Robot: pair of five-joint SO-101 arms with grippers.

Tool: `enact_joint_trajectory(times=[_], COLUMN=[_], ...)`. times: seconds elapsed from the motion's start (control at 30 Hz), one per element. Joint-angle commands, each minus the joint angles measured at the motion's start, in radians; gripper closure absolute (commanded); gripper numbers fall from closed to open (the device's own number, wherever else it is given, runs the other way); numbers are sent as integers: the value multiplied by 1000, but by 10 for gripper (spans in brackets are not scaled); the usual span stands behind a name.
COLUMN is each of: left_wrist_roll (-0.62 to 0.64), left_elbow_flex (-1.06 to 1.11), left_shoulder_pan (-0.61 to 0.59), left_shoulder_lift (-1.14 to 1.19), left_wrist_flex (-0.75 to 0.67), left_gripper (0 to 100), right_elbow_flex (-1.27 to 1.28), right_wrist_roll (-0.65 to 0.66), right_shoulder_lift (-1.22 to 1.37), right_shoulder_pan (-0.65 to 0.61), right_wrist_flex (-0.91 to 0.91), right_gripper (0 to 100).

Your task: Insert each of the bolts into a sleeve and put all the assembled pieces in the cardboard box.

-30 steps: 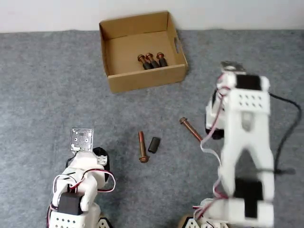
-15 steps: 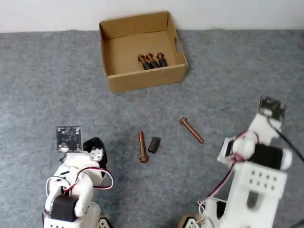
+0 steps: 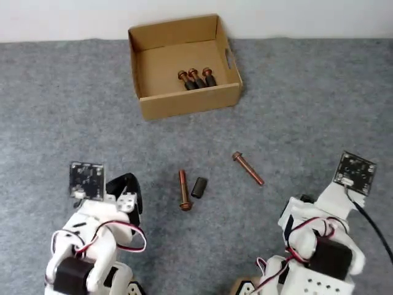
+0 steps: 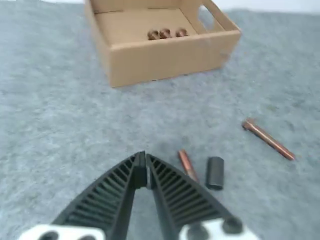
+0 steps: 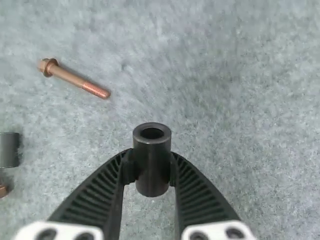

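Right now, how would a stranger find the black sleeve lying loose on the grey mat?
In front of the brown cardboard box, two copper-coloured bolts lie on the grey mat. The short black cylindrical sleeve lies beside the left bolt, not touching it; its twin is held in the right gripper.

You are seeing three assembled pieces (image 3: 196, 78) sitting in the cardboard box (image 3: 184, 101), a sleeve (image 3: 199, 187) lying between two bolts (image 3: 183, 189) before it

Bright, even light, soft shadow beside cardboard box (image 3: 187, 101)
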Motion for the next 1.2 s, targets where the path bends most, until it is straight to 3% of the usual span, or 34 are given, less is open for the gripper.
enact_joint_trajectory(times=[0.0, 0.33, 1.0, 1.17], left_wrist_roll=[78, 351, 519, 531], left_elbow_flex=[-156, -570, -1198, -1336], left_shoulder_pan=[37, 241, 433, 479], left_shoulder_lift=[253, 878, 1674, 1817], left_wrist_flex=[8, 83, 89, 89], left_gripper=[994, 994, 991, 890], right_elbow_flex=[20, 63, 64, 64], right_wrist_roll=[8, 9, 9, 9], right_shoulder_lift=[-33, -119, -125, -125], right_shoulder_pan=[8, 8, 8, 8], right_wrist_flex=[-36, -48, -45, -45], right_gripper=[991, 991, 991, 991])
